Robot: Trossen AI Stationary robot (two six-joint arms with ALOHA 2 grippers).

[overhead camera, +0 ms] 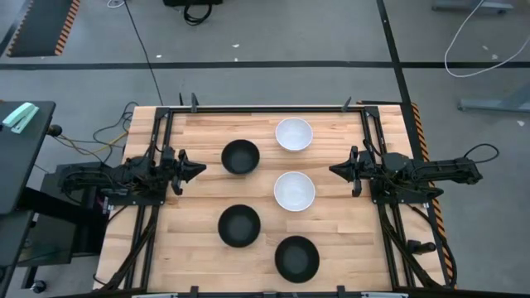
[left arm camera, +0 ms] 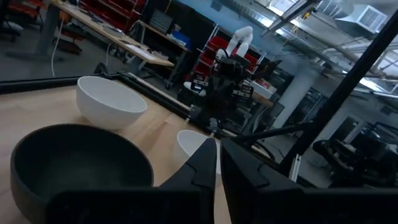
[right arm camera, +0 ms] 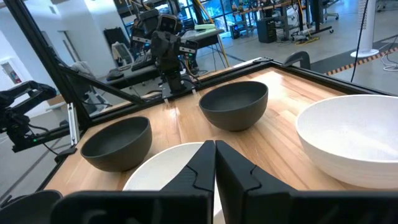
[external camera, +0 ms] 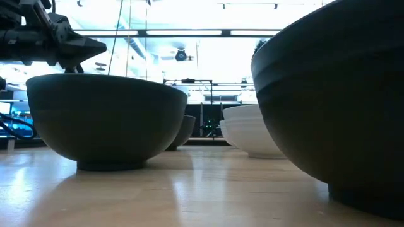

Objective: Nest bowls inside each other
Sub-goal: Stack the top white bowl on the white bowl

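Nothing is nested yet: five bowls sit apart on the wooden desk (overhead camera: 199, 248). In the high view a white bowl (overhead camera: 294, 134) lies at upper centre, a second white bowl (overhead camera: 294, 190) just below it, a black bowl (overhead camera: 240, 156) to their left, another black bowl (overhead camera: 239, 225) lower down, and a third black bowl (overhead camera: 297, 257) near the bottom edge.

The left gripper (overhead camera: 199, 170) hovers at the left side with fingers pinched together, empty; the right gripper (overhead camera: 334, 170) mirrors it at the right, likewise closed on nothing.

The likely trouble is the grasp itself (glossy rims are slippery): a thin pinch on a rim could let a bowl tilt or drop, and a bowl lowered off-centre might knock its neighbour or wedge crooked.
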